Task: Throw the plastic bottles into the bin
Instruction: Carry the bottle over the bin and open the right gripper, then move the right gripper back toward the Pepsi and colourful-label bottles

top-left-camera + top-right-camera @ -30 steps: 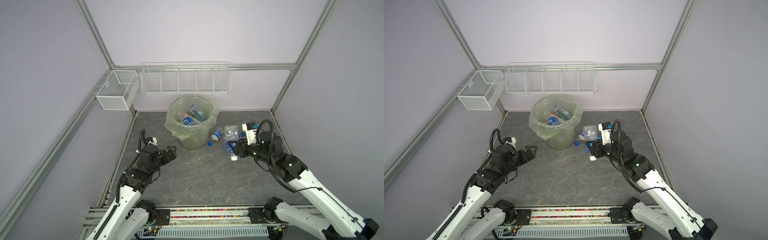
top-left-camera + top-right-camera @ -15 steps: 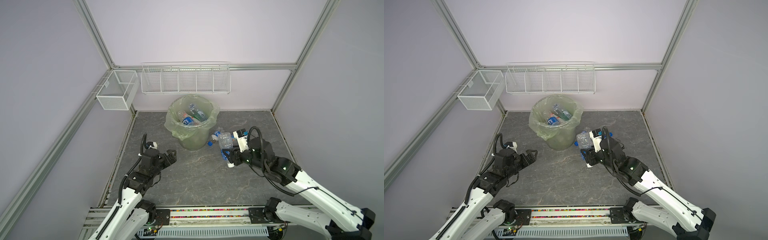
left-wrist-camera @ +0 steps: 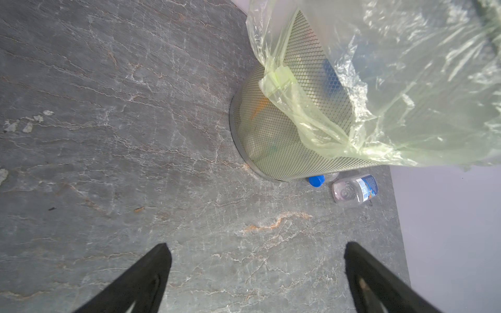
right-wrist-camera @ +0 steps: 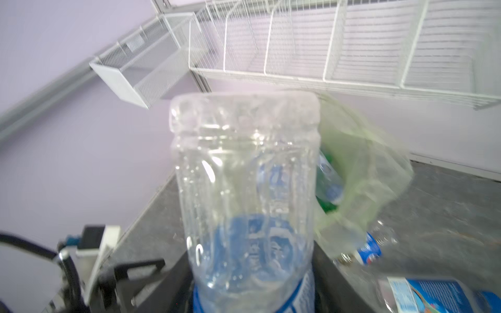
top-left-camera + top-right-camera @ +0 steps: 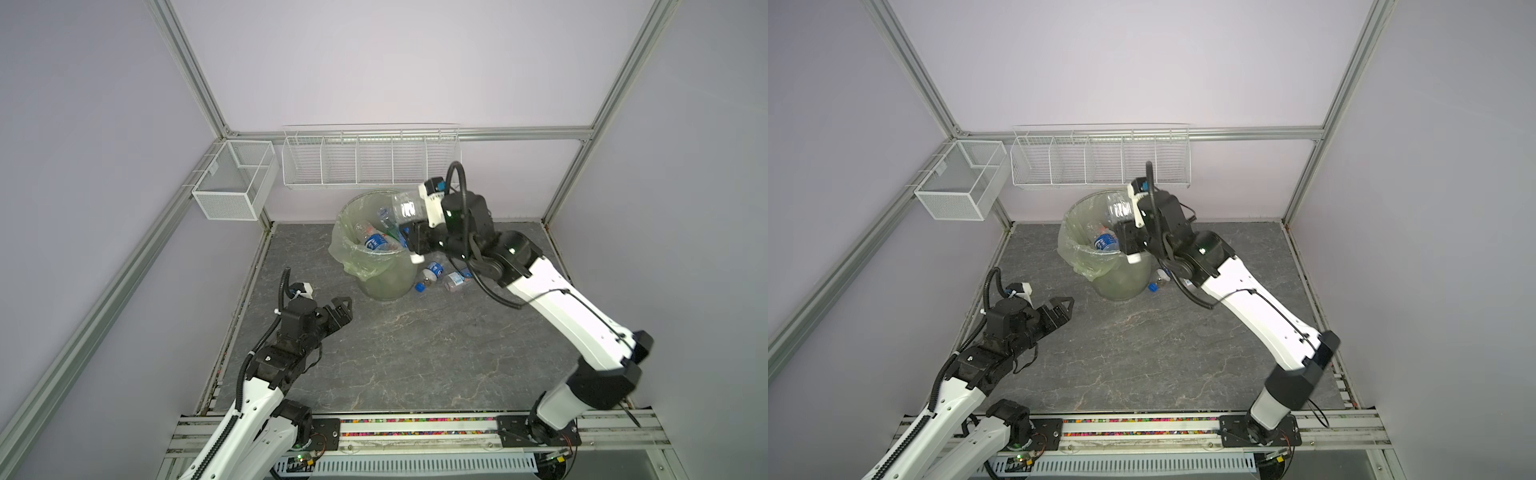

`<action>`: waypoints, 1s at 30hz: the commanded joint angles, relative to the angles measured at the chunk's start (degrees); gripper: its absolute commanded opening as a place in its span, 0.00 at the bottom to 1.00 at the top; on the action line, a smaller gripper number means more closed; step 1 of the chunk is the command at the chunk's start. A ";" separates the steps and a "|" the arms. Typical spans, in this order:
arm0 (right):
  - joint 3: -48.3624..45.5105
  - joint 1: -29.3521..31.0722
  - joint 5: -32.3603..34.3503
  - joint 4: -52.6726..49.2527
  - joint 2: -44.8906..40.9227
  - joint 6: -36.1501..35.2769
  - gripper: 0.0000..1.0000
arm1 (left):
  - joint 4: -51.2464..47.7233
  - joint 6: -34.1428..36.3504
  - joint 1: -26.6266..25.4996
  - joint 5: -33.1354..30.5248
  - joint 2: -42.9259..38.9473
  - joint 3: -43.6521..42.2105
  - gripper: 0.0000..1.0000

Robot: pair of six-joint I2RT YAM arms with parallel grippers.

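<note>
Left gripper [image 5: 341,312]: hovers low over the grey marbled tabletop [image 5: 415,353], towards its left edge and apart from the bin. Its jaws are spread wide with nothing between them.
Right gripper [image 5: 413,232]: raised above the bin's right rim, wrist turned towards the far wall.
Clear plastic bottle with a blue label [image 4: 244,189]: sits between the right gripper's jaws, base pointing away over the bin's opening and white cap end below the jaws.
Right jaws: a dark jaw stands on each side of the bottle's labelled part. The wrist view is blurred, so I cannot tell whether they press it or stand clear.
Round mesh-walled bin lined with a thin pale-green bag [image 5: 388,282]: stands near the far edge of the tabletop, about midway along it.
Bottles in the bin [image 5: 376,242]: several, one blue-labelled and one green.
Two clear blue-labelled bottles [image 5: 432,270]: lie on the tabletop just right of the bin's foot. The blue cap [image 3: 315,180] of one is close to the mesh wall.
White wire baskets [image 5: 370,158]: hang on the walls behind the bin.
</note>
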 commanded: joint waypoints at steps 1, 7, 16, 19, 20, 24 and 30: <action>20.05 -0.64 2.45 -12.21 14.71 -4.99 0.94 | -2.68 -0.31 0.29 -0.23 -1.79 1.46 1.00; 28.31 -0.86 2.85 -16.98 20.49 -3.70 0.88 | -6.12 0.79 0.23 -1.67 -5.03 2.80 1.00; -7.94 -0.75 1.97 0.04 -4.06 -2.10 0.88 | -7.57 2.87 0.26 -2.90 -4.99 4.39 1.00; -14.91 -0.73 1.12 1.18 -8.80 -1.91 0.88 | -6.83 3.02 0.28 -2.69 -3.92 4.33 1.00; -17.18 -0.76 1.19 1.38 -10.29 -1.76 0.88 | -6.49 3.05 0.27 -2.65 -3.57 4.32 1.00; -24.78 -1.12 1.31 1.95 -15.19 -0.83 0.88 | -5.34 3.01 0.27 -2.26 -2.57 4.15 1.00; -34.45 -2.75 1.48 3.31 -21.60 2.12 0.88 | -3.62 3.13 0.24 -1.97 -0.45 4.15 1.00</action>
